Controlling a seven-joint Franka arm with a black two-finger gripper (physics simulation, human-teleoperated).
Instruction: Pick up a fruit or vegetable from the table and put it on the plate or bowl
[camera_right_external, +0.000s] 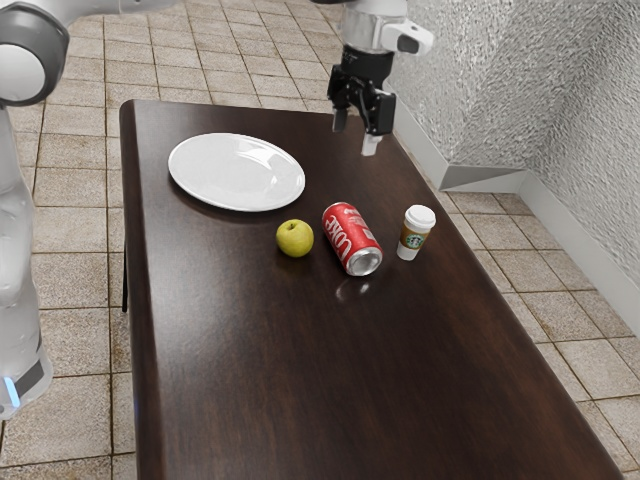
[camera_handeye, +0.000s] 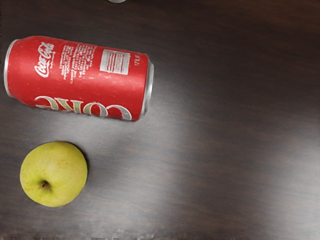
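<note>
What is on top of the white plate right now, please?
Nothing: the plate is bare white. The apple sits apart on the table. What lies beneath the plate is hidden.

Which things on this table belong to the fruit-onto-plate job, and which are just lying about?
For the job:
- yellow-green apple
- white plate
- gripper, open and empty

Lying about:
- red Coca-Cola can, on its side beside the apple
- lidded paper coffee cup, standing upright
</note>
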